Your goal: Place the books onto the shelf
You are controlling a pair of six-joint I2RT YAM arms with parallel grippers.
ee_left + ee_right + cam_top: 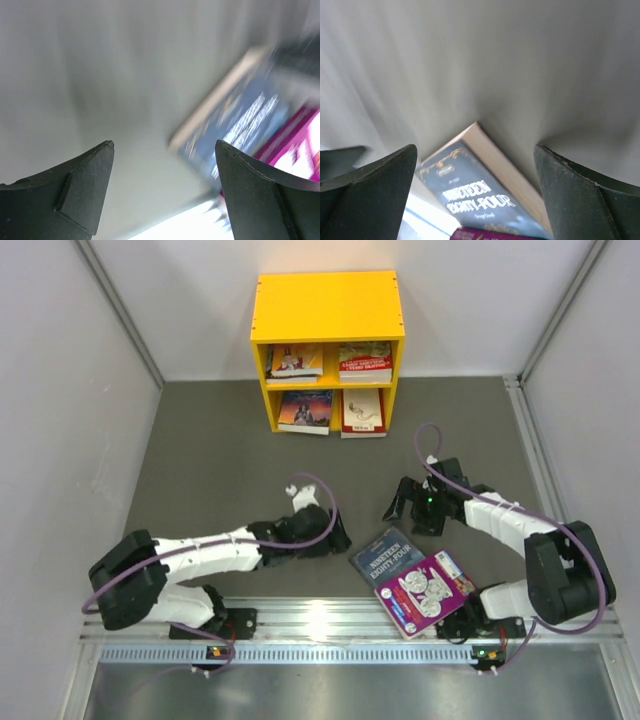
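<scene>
The yellow shelf [328, 300] stands at the back with four books in it: two on the upper board [295, 362] [365, 361] and two below [306, 411] [363, 412]. Near the front, a dark blue book [385, 553] lies flat with a purple book [430, 590] partly on top of it. My right gripper [412, 519] hovers open just behind the dark blue book [480, 192], with nothing between its fingers [475, 150]. The purple book's edge [485, 234] shows below. My left gripper [338, 536] is open and empty to the left of the dark blue book [245, 120] and the purple book [300, 145].
Grey mat [220, 460] covers the table between white side walls. A metal rail [330, 625] runs along the near edge by the arm bases. The left wrist view is motion-blurred.
</scene>
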